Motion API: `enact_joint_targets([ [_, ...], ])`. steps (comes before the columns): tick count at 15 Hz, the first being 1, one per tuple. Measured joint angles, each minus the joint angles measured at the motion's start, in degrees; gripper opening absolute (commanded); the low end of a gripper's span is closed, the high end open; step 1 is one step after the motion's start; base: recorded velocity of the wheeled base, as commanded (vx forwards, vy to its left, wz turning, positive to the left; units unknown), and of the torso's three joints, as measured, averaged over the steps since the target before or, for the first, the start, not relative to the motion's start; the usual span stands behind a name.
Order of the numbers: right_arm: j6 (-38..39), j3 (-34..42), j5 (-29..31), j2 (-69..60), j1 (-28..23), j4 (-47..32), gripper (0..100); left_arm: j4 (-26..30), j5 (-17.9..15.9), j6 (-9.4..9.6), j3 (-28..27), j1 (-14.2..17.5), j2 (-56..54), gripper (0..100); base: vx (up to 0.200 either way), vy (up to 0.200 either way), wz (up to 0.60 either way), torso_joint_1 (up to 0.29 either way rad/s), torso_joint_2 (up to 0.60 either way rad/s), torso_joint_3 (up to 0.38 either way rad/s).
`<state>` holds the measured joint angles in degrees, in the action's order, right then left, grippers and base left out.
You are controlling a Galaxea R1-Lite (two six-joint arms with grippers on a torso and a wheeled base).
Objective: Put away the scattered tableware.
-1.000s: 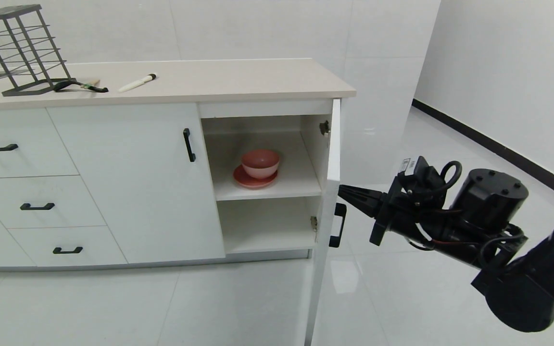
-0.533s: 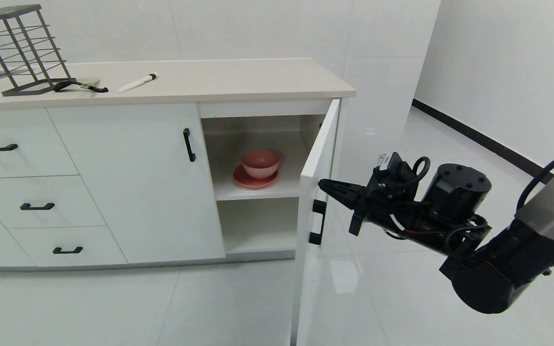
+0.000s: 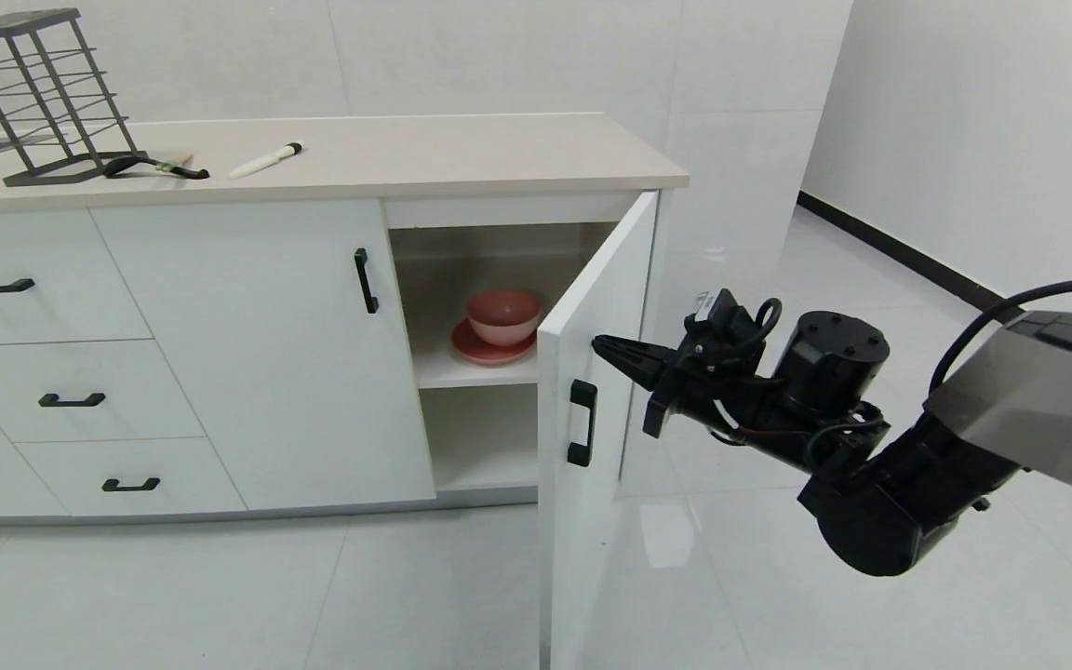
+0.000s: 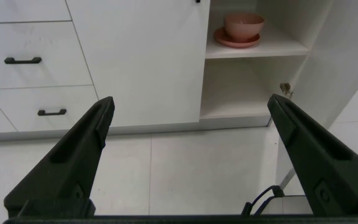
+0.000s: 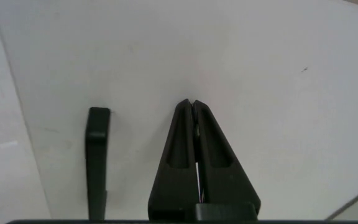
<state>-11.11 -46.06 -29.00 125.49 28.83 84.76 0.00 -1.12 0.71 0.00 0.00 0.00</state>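
The cabinet point(image 3: 257, 354), its door point(image 3: 592, 307) and the drawers point(image 3: 33, 316) are plain white with black handles point(image 3: 581, 423), under a pale beige counter point(image 3: 462, 149); inside, a pink bowl point(image 3: 503, 316) rests on a darker salmon-red plate point(image 3: 489, 352). The rack point(image 3: 43, 93) is dark grey wire, and the utensil point(image 3: 264, 160) near it is white with a dark tip. The right gripper point(image 3: 603, 346) and left gripper point(image 4: 190, 102) are black, the floor point(image 3: 220, 596) is glossy white tile, and the walls point(image 3: 499, 56) are white with a black baseboard point(image 3: 917, 261).
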Motion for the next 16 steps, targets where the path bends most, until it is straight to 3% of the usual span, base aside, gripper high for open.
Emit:
enact_joint_targets([
  [16, 0.57, -27.72, 2.43, 18.20, 1.01, 0.00, 0, 0.00, 0.00, 0.00, 0.00, 0.00, 0.00, 100, 0.000, 0.000, 0.00, 0.000, 0.00, 0.000],
])
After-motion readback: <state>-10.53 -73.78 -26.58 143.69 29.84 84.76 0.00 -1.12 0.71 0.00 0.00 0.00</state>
